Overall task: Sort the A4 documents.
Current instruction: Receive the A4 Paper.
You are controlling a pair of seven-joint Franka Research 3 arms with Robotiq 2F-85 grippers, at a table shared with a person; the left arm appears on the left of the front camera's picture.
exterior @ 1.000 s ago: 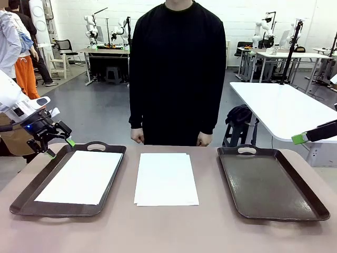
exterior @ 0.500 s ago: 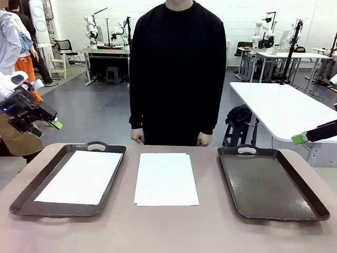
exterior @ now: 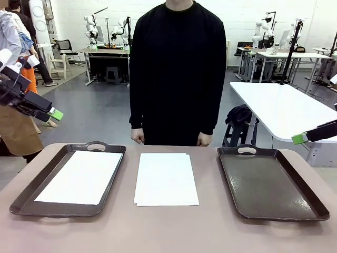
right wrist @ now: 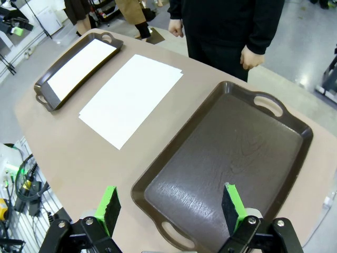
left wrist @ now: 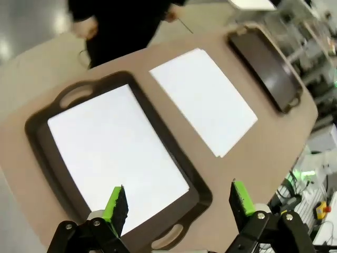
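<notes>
Remote desk, sorting table: my left gripper (exterior: pixel 48 115) hangs high off the table's left side, beyond the left tray (exterior: pixel 21 196). Its wrist camera shows the fingers spread wide with nothing between them. My right gripper (right wrist: pixel 170 206) is held off the table's right side, just as wide and empty, looking down on the right tray (right wrist: pixel 226 158), whose dark floor is bare. One white sheet (exterior: pixel 81 176) lies flat inside the left tray. A stack of white sheets (exterior: pixel 166 179), its edges slightly uneven, rests on the table (exterior: pixel 174 232) between the two trays. A person (exterior: pixel 178 68) in black stands at the far side, hands (exterior: pixel 137 136) hanging by the table's edge.
</notes>
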